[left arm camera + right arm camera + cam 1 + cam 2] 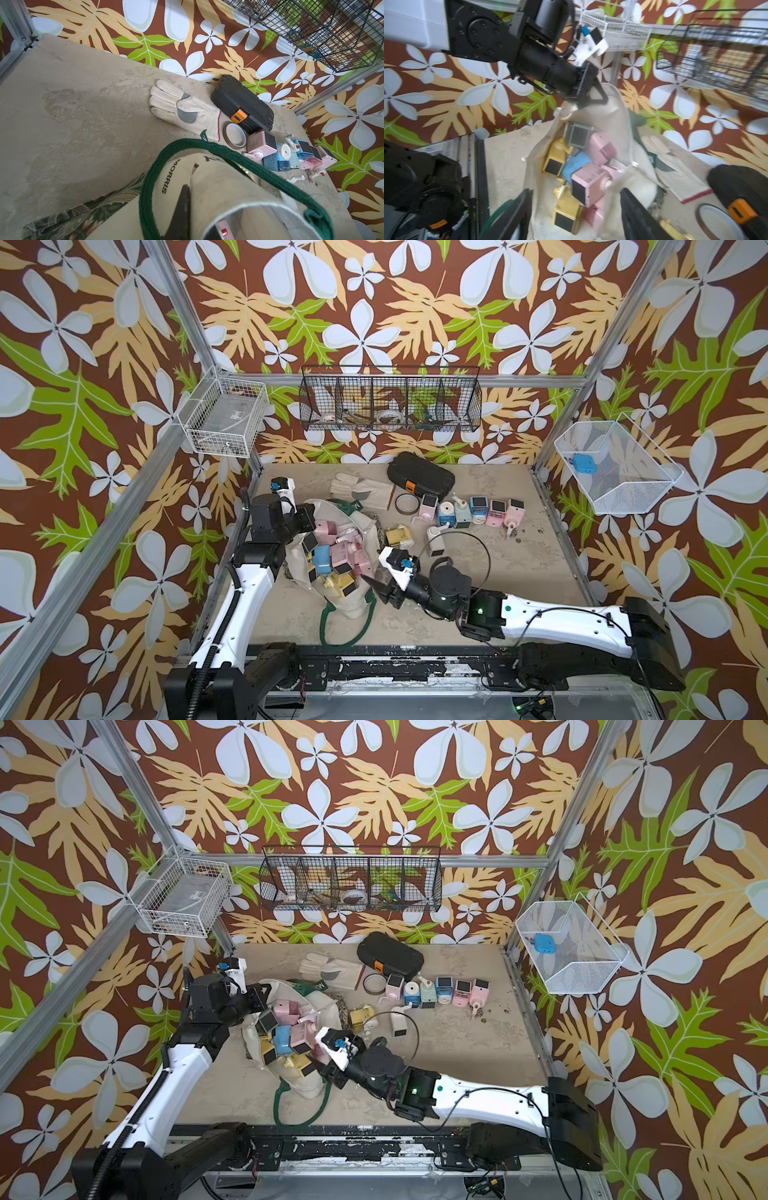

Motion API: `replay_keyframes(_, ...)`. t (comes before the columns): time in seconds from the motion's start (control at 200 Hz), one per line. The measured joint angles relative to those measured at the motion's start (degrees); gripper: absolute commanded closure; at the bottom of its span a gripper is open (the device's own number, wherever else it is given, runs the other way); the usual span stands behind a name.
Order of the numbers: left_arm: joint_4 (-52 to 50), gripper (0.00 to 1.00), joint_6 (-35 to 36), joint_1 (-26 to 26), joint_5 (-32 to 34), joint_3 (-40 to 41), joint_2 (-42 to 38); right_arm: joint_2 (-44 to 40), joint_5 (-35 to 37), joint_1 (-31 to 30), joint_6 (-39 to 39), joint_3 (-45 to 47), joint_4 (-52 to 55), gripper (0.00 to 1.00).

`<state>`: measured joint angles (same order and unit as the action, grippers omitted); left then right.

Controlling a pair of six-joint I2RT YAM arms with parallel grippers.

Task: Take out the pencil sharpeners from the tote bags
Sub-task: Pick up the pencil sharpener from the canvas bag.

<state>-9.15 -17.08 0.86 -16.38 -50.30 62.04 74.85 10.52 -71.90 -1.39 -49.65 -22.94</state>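
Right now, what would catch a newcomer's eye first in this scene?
The cream MORRIS tote bag lying open left of centre, crammed with pastel pencil sharpeners. The left gripper pinches its rim while the open right gripper faces its mouth. A row of sharpeners already stands by the black case.

tote (353,608) left of centre w/ sharpeners (332,556) inside, sharpener row (478,510) behind-right.

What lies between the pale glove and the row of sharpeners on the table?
A brown tape roll lies flat between the glove and the pink sharpener ending the row, in both top views.
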Motion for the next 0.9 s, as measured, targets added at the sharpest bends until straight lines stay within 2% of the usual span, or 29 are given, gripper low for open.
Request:
replay_keyframes(0.195,0.0,1.0,-0.1,0.1,-0.2,0.0,0.0,13.9,0.7,-3.1,-3.5,-12.7,8.3,0.29)
replay_keyframes(0.565,0.0,1.0,-0.3,0.1,-0.2,0.0,0.0,35.3,13.2,-3.0,-10.6,-29.5,21.2,0.15)
replay_keyframes(0.796,0.0,1.0,-0.4,0.1,-0.2,0.0,-0.1,40.2,20.9,-0.9,-13.6,-33.1,24.7,0.11)
replay_keyframes(0.901,0.0,1.0,-0.4,0.1,-0.3,0.0,-0.1,41.0,21.7,0.8,-14.7,-32.9,25.0,0.11)
